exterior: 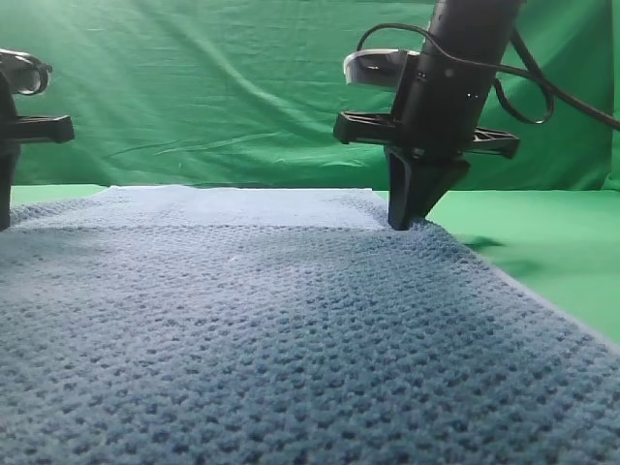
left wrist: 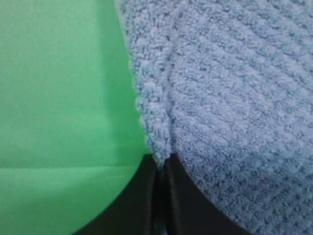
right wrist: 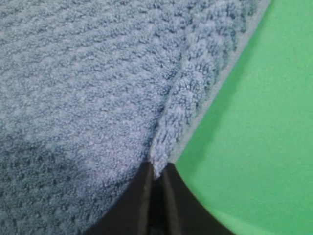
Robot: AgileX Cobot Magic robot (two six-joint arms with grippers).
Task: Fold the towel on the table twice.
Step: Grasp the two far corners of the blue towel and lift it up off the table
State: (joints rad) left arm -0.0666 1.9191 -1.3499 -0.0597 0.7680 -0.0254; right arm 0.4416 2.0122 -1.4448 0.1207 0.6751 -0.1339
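Both pincers, left (left wrist: 160,169) and right (right wrist: 156,172), pinch towel (exterior: 291,320) edges; lift evenly, carry toward 6 o'clock, keeping tension

backdrop: wrinkled green cloth (exterior: 194,87) | light: even, soft shadows

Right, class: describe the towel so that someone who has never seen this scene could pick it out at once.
Start from the flat green table in front of the wrinkled green backdrop. Spread across most of it lies the towel, with the right gripper and the left gripper each pinching an edge. It is the only blue-grey thing there, bumpy with a waffle weave, while all around it is green.
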